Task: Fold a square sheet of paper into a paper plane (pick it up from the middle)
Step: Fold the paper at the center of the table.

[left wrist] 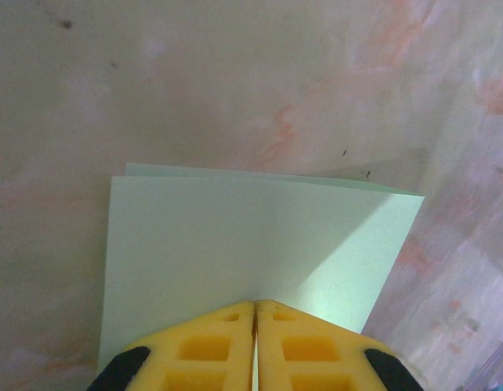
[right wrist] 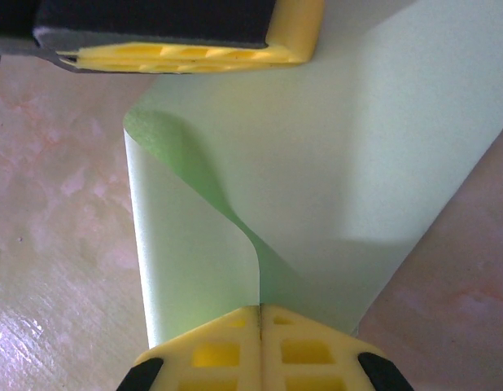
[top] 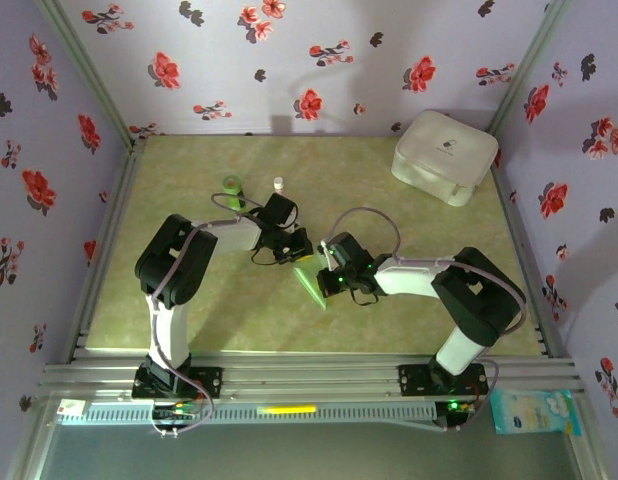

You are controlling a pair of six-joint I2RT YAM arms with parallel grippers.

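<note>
Left fingers [left wrist: 211, 350] are clenched on the near edge of the square sheet of paper [left wrist: 260, 236], right where a faint crease runs up the middle. The right fingers [right wrist: 211, 354] are pinched shut on it too, from the opposite side.

In the right wrist view a flap curls over in a soft bend beside that pinch. It isn't pressed flat at all. In the left wrist view a second layer peeks out along the far edge, so I'd guess it's been doubled over once.

From above, the sheet sits between the two arms around the middle of the surface [top: 189, 310]. Can't tell if it touches down. The white case [top: 444, 155] is far right and the little green bottle [top: 232, 185] is far left, both well apart from the paper.

Progress-wise it's early imo: no pointed nose, no wings, nothing dart-shaped. The corner folds and wing folds all look left to do.
</note>
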